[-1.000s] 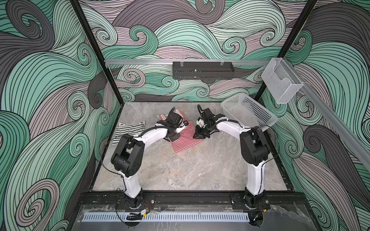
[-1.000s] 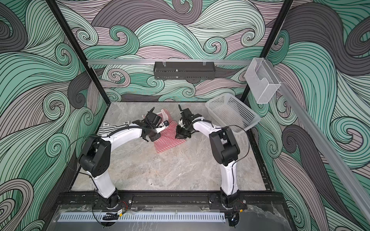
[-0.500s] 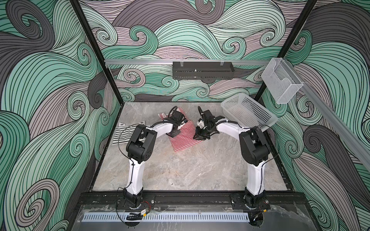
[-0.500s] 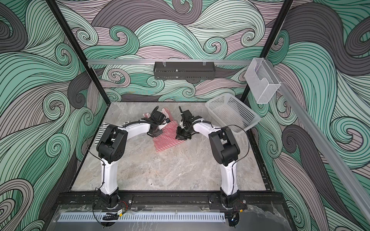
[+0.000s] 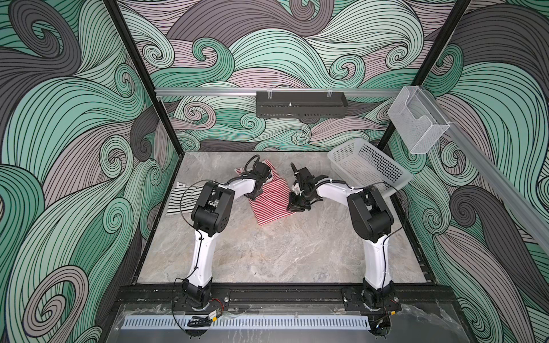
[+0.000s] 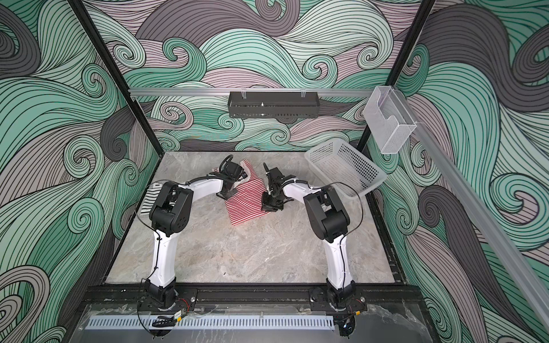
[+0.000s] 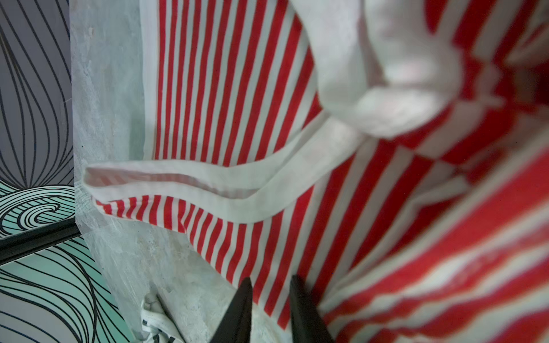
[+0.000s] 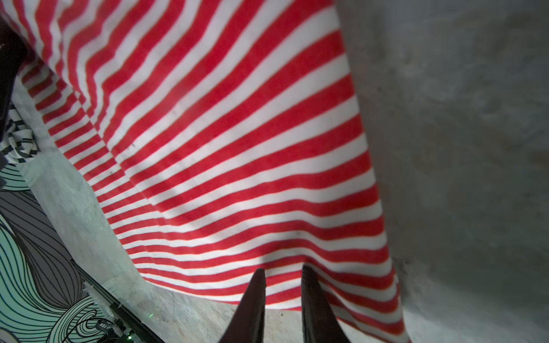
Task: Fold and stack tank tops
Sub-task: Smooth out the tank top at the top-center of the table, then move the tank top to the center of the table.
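Observation:
The red-and-white tank top (image 5: 271,202) (image 6: 246,205) lies rumpled and skewed mid-table, its cream-trimmed strap (image 7: 208,184) curled and bunched up. My left gripper (image 5: 255,194) (image 6: 226,193) is low at its left edge. In the left wrist view the jaws (image 7: 270,279) stand slightly open over the striped edge, gripping nothing. My right gripper (image 5: 294,205) (image 6: 269,206) is at the top's right side. Its jaws (image 8: 282,268) are narrowly open over the hem, with cloth showing in the gap. The black-and-white tank top (image 5: 181,199) (image 6: 148,196) lies flat at the table's left edge, partly behind my left arm.
A white perforated basket (image 5: 368,169) (image 6: 344,169) sits tilted at the back right corner, close behind my right arm. A black tray (image 5: 300,104) hangs on the back wall and a clear holder (image 5: 416,124) on the right rail. Bare marble table (image 5: 282,252) spreads at the front.
My left arm's elbow has swung right, toward the table's middle, while its gripper stayed at the red top's left edge. The right gripper's jaws have parted a little.

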Motion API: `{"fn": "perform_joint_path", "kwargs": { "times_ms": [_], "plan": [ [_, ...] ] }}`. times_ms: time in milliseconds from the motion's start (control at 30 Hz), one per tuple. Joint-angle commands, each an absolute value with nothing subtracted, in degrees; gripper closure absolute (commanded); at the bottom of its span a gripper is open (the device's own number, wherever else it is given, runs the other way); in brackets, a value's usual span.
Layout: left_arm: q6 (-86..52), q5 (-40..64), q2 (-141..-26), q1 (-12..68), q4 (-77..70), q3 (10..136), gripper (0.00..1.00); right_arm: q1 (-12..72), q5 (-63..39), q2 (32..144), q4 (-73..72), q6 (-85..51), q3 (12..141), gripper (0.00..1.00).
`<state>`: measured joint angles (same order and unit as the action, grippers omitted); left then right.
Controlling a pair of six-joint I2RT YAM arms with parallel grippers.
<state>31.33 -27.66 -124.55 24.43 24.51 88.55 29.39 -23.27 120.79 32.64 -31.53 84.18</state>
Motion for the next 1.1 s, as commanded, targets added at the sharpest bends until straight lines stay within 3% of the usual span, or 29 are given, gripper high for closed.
{"fn": "perform_joint_path", "kwargs": {
  "times_ms": [0, 267, 467, 533, 700, 1067],
  "plan": [
    [29.8, -26.1, -117.0, 24.3, 25.0, 85.2, 0.72, 31.1, -20.9, 121.1, 34.1, -32.2, 83.7, 0.76],
    [32.5, -16.3, -99.1, 27.3, 25.3, 69.7, 0.71, 36.6, -17.0, 115.8, 35.6, -34.8, 76.9, 0.75],
    [37.2, -12.4, -88.6, 34.5, 25.3, 55.0, 0.7, 40.8, -17.9, 108.2, 32.0, -40.0, 66.8, 0.74],
    [37.0, -11.3, -86.5, 37.0, 26.7, 51.9, 0.69, 41.7, -19.2, 104.8, 31.0, -40.9, 64.6, 0.7],
    [35.0, -8.6, -84.4, 39.8, 31.1, 50.3, 0.68, 41.5, -17.7, 95.0, 31.4, -42.8, 61.4, 0.45],
    [32.7, -6.2, -84.5, 41.8, 31.7, 49.7, 0.58, 37.3, -19.7, 93.4, 25.4, -46.7, 52.2, 0.43]
  ]
}}
